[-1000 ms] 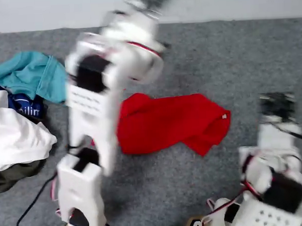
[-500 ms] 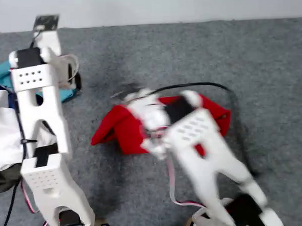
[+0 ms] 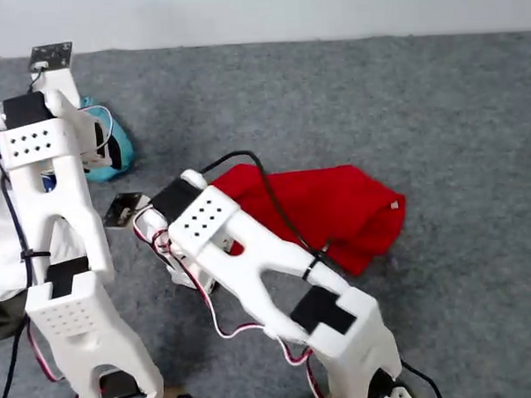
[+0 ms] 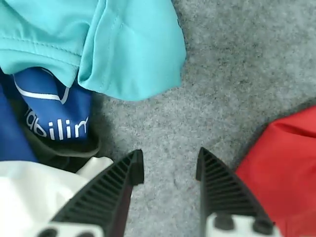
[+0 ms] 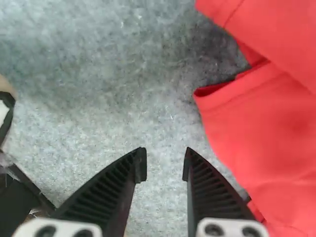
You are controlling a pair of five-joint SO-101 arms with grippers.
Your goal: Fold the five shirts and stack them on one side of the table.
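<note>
A crumpled red shirt (image 3: pixel 336 205) lies mid-table. At the left edge sits a pile of a teal shirt (image 4: pixel 123 49), a blue shirt (image 4: pixel 54 118), a white shirt (image 4: pixel 29 192) and a dark one (image 3: pixel 2 318). My left arm (image 3: pixel 48 173) stands over that pile. Its gripper (image 4: pixel 165 168) is open above bare carpet, with the teal shirt to one side and the red shirt (image 4: pixel 281 168) to the other. My right arm (image 3: pixel 250 252) crosses the red shirt's left end. The right gripper (image 5: pixel 164 165) is open, empty, just beside the red shirt's edge (image 5: pixel 256 98).
Grey carpet (image 3: pixel 437 94) covers the table, with open room at the back and right. A black cable (image 3: pixel 265 181) from the right arm loops over the red shirt. Part of the other arm's base (image 5: pixel 10 197) shows at the right wrist view's corner.
The left arm swung from the table's middle to the pile at the left. The right arm came from the lower right across to the red shirt's left end.
</note>
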